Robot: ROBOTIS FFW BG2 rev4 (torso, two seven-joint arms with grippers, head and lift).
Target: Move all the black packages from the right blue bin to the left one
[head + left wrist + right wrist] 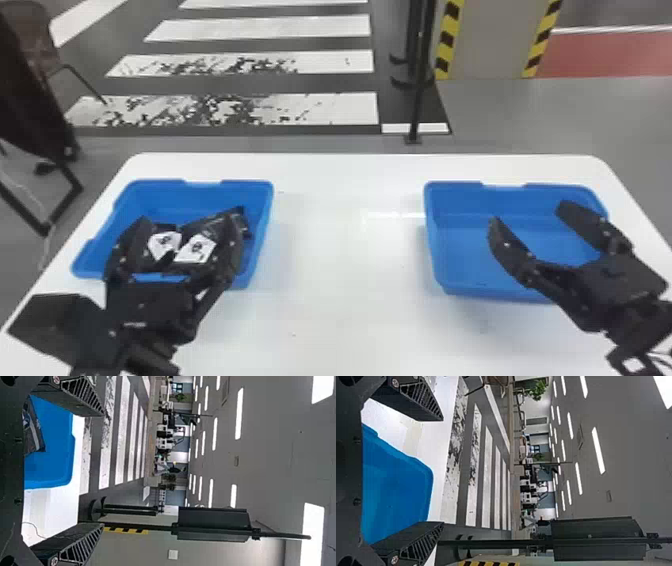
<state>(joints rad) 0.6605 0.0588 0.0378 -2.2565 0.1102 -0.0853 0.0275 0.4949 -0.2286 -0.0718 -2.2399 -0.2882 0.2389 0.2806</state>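
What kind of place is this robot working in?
Probably an indoor parking area or warehouse-like hall: crosswalk stripes mark the grey floor, a pillar has yellow-black edging, and ceiling lights run overhead.

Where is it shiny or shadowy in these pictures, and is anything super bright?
Head view: a pale shine on the white table between the bins, and a soft shadow in front of the right blue bin; left wrist view: bright white ceiling lights; right wrist view: glowing ceiling lights too.
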